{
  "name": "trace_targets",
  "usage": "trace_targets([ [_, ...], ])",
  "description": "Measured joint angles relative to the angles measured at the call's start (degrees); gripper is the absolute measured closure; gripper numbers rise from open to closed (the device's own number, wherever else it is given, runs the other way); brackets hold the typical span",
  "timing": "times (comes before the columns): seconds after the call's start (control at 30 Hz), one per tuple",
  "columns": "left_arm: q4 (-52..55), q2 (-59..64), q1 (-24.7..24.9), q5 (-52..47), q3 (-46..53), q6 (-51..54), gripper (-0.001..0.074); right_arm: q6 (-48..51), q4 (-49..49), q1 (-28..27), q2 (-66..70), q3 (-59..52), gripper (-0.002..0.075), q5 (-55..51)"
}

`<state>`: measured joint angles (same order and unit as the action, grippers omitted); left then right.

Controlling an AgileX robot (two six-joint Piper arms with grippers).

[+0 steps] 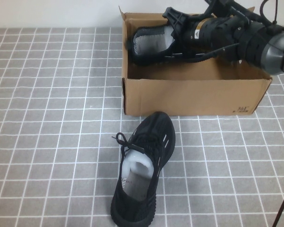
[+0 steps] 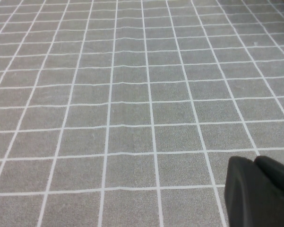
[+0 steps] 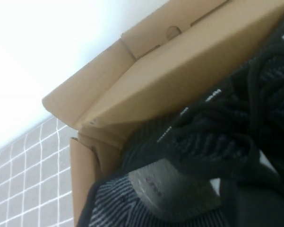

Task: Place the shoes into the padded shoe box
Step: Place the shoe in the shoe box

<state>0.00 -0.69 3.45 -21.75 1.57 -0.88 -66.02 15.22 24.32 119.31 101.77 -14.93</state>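
The second sneaker (image 1: 142, 175) waits on the tabletop (image 1: 47, 142). The right claw (image 1: 176, 29) grips the first sneaker (image 1: 151, 43) inside the cardboard box (image 1: 189, 97); release comes next. The left claw (image 2: 260, 194) hovers elsewhere, state unclear.

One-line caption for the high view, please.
Right gripper lowers one black sneaker into the cardboard shoe box; second sneaker waits on the tiled mat; left gripper unseen here.

Grey tiled table surface (image 1: 52, 142) with thin white grid lines spreads across the whole scene, running out to the left, right and bottom edges in the high view. Behind it, a plain white wall (image 1: 52, 12) closes off the far edge. The wrist views show the same grey grid up close.
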Motion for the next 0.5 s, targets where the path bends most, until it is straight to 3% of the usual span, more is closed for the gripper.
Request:
trace_targets([
  [0.5,0.0,0.0,0.0,0.0,0.0,0.0,0.0739,-2.5,2.86,0.04,-3.81,0.0,0.0716,-3.26],
])
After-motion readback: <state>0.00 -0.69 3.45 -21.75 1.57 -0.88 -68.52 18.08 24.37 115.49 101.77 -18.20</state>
